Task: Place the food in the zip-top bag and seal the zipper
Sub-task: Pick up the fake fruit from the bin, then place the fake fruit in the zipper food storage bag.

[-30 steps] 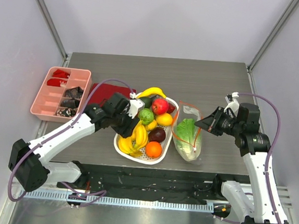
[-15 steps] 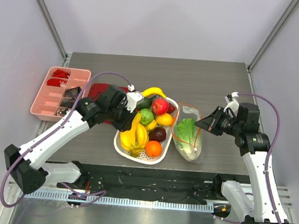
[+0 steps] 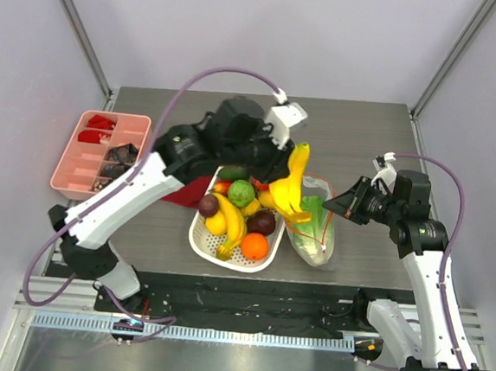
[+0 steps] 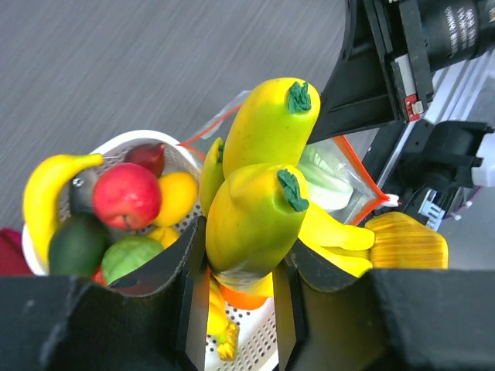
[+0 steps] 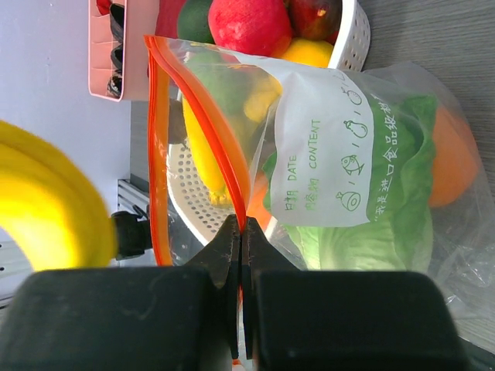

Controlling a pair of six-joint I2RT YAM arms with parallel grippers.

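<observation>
My left gripper is shut on a bunch of yellow bananas and holds it in the air over the mouth of the zip-top bag. The bag lies right of the white basket and holds a pale-green cabbage. My right gripper is shut on the red-orange zipper and lifts that edge, so the mouth gapes. The basket holds a red apple, an orange, more bananas and dark purple fruit.
A pink compartment tray stands at the table's left edge. A dark red cloth lies between it and the basket, partly under my left arm. The black rail runs along the near edge.
My left gripper has lifted the banana bunch out of the basket and carried it up and to the right, over the bag's mouth. The right gripper has not moved.
</observation>
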